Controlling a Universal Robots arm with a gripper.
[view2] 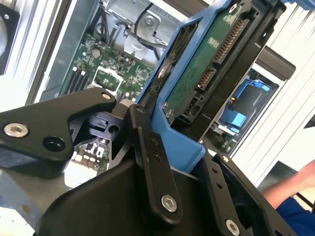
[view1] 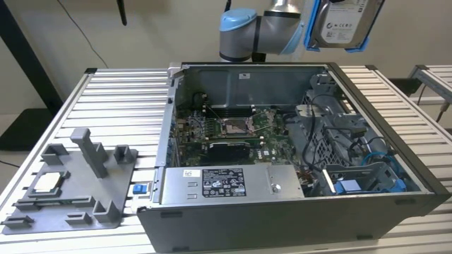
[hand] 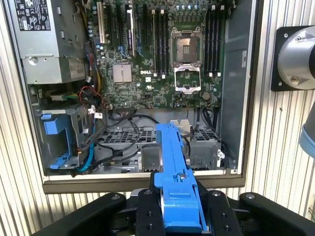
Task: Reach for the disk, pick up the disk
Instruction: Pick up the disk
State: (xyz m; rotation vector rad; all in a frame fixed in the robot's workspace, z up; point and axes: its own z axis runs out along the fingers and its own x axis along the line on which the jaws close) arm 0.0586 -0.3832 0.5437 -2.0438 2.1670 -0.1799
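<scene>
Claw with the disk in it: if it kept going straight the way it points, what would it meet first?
Probably the grey drive cage inside the open computer case, straight beyond the disk held by the claw; depth is unclear.

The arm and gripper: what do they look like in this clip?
The arm has silver-grey tube sections and a light blue joint cap, as seen in the exterior view. The gripper is matte black, built of angular linkage plates joined by silver screws and pivot bolts, seen in both wrist views. I see no cables or markings on either.
</scene>
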